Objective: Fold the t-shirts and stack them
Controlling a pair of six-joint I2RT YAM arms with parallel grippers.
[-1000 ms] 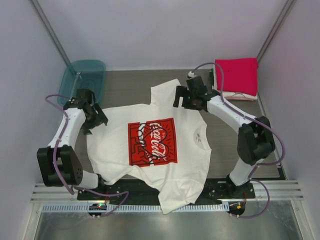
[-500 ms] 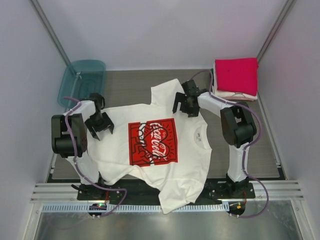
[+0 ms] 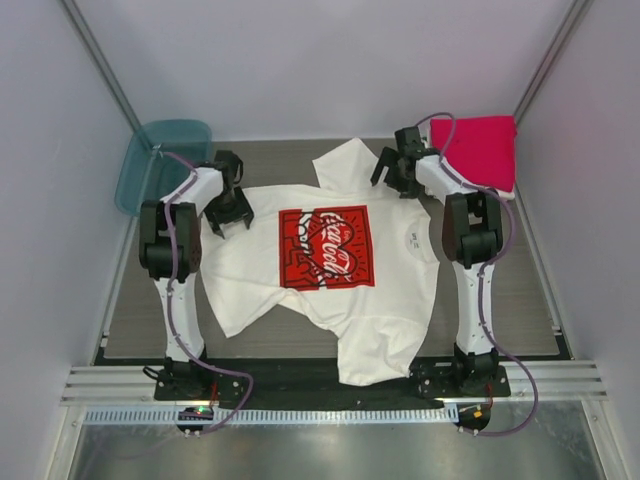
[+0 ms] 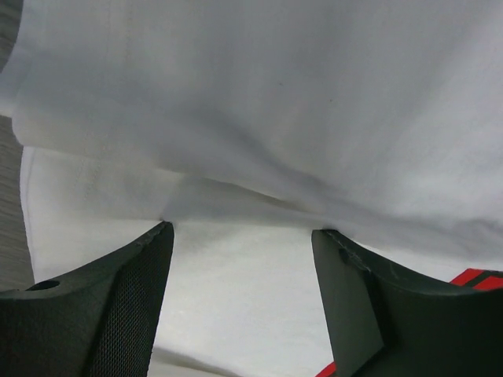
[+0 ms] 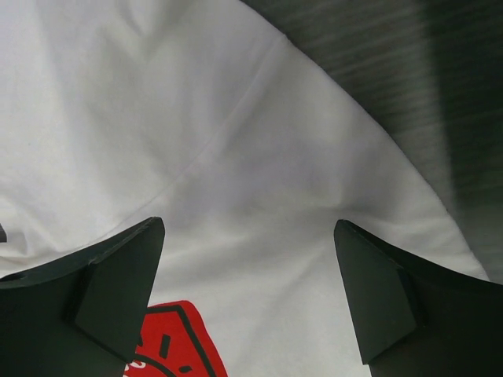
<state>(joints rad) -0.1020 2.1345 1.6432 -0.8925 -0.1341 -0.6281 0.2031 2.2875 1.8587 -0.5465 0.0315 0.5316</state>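
A cream-white t-shirt (image 3: 300, 300) with a red-and-black chest print (image 3: 328, 247) lies spread face up across the table. My left gripper (image 3: 232, 215) rests on its left part, jaws open, tips down against the cloth (image 4: 314, 94) where a fold rises just past them. My right gripper (image 3: 395, 180) stands open over the far right shoulder by the sleeve (image 3: 345, 165). In the wrist views, flat white cloth fills the gap of the left gripper (image 4: 242, 229) and of the right gripper (image 5: 248, 223). A folded pinkish-red t-shirt (image 3: 485, 150) sits at the far right corner.
A translucent teal tub (image 3: 165, 160) stands at the far left corner. Bare dark tabletop (image 3: 520, 290) shows to the right of the shirt and along the far edge. Pale walls close in on three sides. A metal rail (image 3: 330, 415) runs along the near edge.
Both arms have stretched toward the far side, and the white t-shirt has slid with them, away from the near edge and slightly right. The left jaws have narrowed a little.
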